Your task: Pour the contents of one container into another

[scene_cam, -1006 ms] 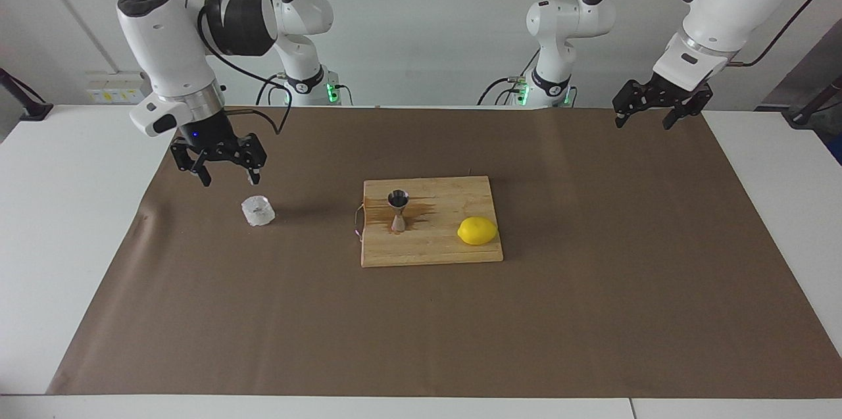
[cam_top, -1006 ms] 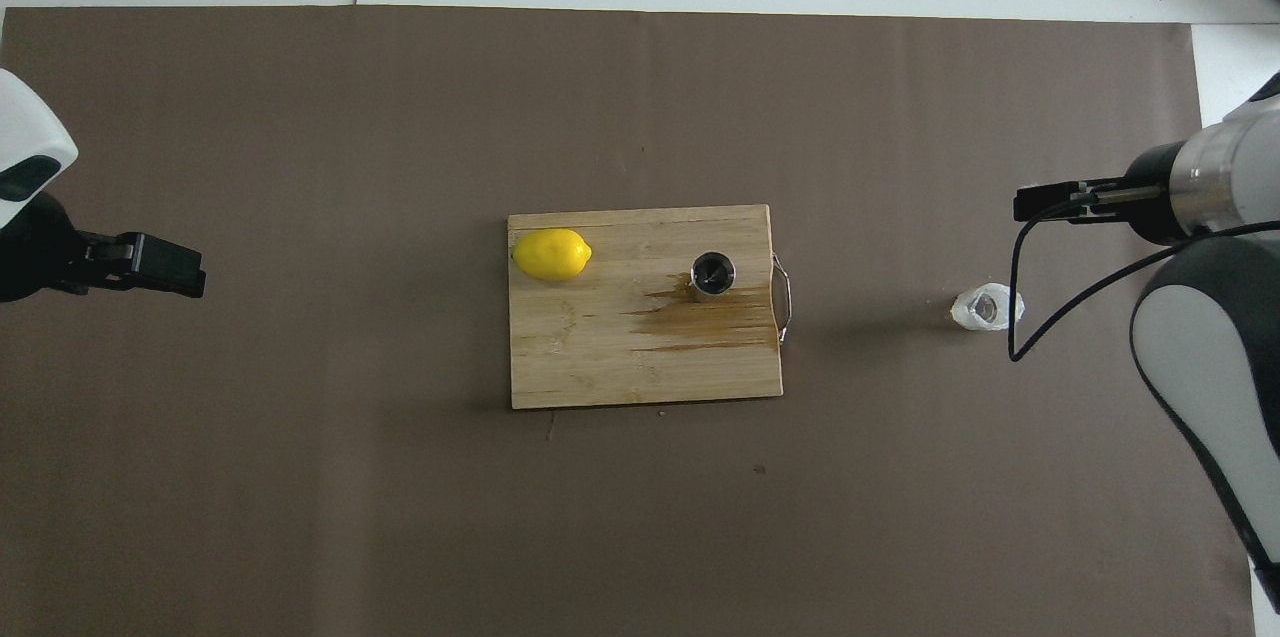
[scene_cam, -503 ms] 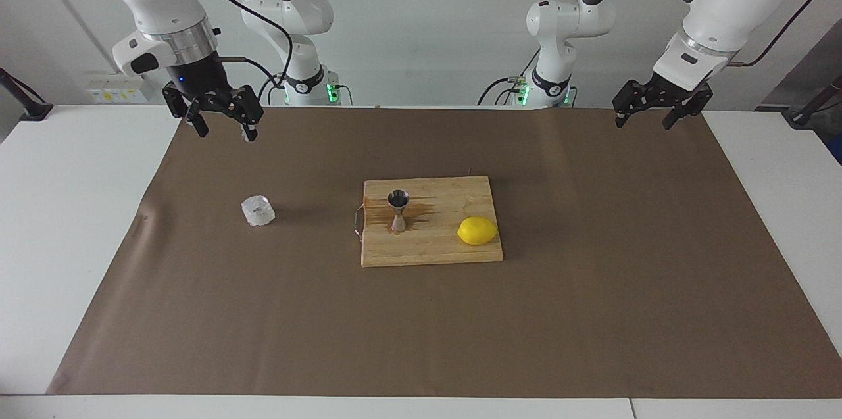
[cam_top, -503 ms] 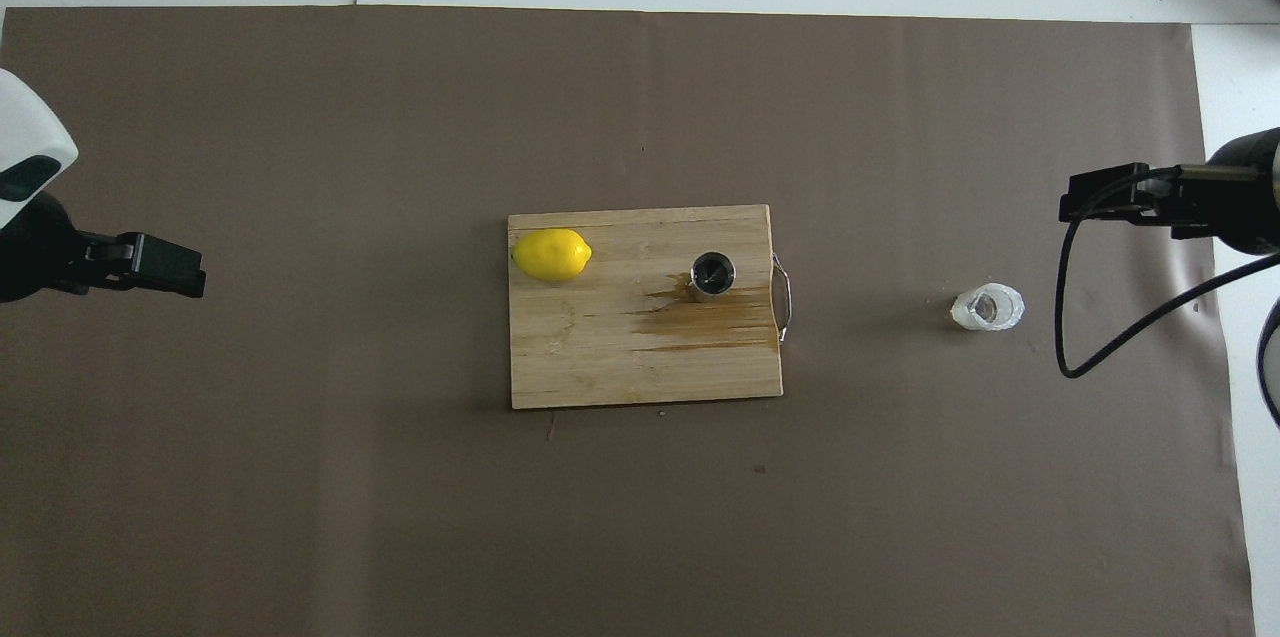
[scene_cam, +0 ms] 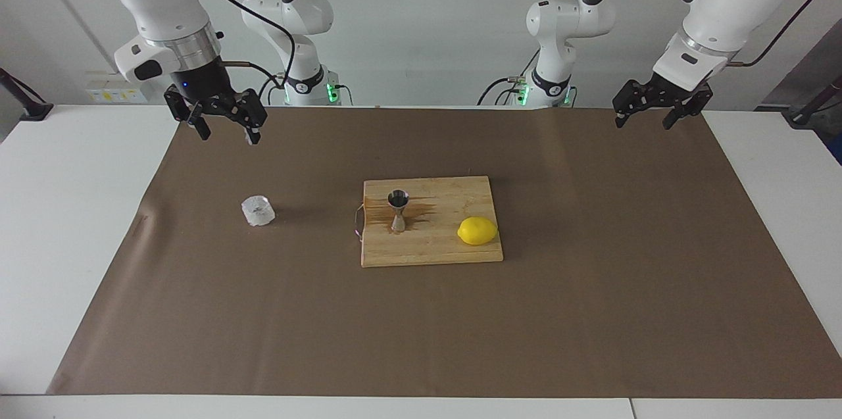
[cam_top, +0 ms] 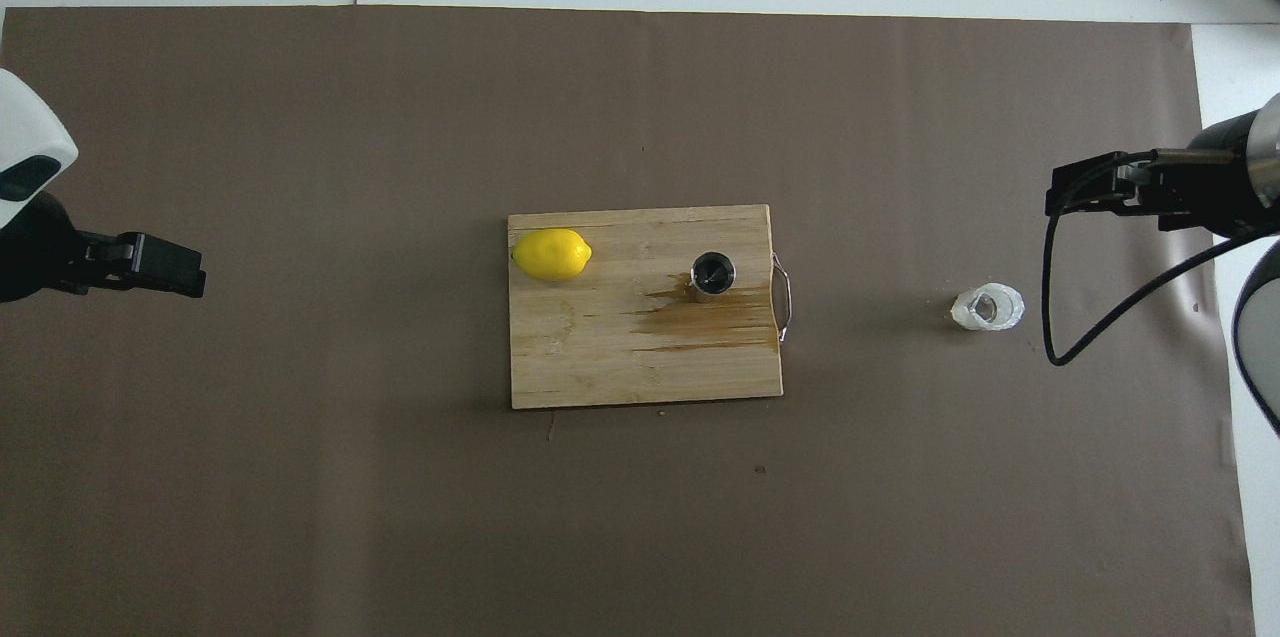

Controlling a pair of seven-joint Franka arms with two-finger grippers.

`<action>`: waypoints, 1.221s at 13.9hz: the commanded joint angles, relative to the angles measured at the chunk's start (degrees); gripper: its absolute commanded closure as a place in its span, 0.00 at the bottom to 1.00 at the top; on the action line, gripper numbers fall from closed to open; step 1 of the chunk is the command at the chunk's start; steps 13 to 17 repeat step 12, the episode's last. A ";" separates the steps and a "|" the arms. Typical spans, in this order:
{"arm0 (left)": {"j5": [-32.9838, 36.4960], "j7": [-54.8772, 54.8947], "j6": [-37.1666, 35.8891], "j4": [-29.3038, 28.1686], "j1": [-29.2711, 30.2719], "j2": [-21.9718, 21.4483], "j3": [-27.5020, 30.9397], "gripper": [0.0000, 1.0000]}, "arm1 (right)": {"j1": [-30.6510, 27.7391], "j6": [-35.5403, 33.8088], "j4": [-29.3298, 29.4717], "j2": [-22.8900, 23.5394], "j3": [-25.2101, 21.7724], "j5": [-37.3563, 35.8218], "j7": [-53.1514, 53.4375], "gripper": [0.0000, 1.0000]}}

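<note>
While both arms hang raised, the right one still moving slowly, the scene reads:
Brown paper mat [scene_cam: 592, 314]: covers most of the white table [scene_cam: 72, 208].
Cutting board [scene_cam: 434, 251]: wooden, mid-mat, wet brown stain around the jigger.
Right gripper [scene_cam: 224, 131]: raised over the mat's edge at the right arm's end, jaws spread, empty.
Left gripper [scene_cam: 646, 118]: raised over the mat's edge at the left arm's end, jaws spread, empty.
Lemon [scene_cam: 477, 231]: on the board, toward the left arm's end.
Steel jigger [scene_cam: 398, 210]: upright on the board, near its handle.
Clear faceted cup [scene_cam: 257, 210]: upright on the mat, well apart from the board, toward the right arm's end.

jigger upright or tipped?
Upright: the jigger stands on its lower cone on the cutting board, open mouth up, beside a brown stain.
</note>
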 commanded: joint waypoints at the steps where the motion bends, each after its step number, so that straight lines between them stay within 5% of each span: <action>1: 0.87 0.09 0.88 -2.02 0.15 -1.78 -0.03 0.00 | -0.32 -2.51 0.14 -0.17 0.55 -1.20 -0.60 0.00; 17: 0.87 0.09 0.88 -2.02 0.15 -1.78 -0.03 0.00 | -0.32 -5.68 -0.47 -1.05 2.04 -1.28 0.37 0.00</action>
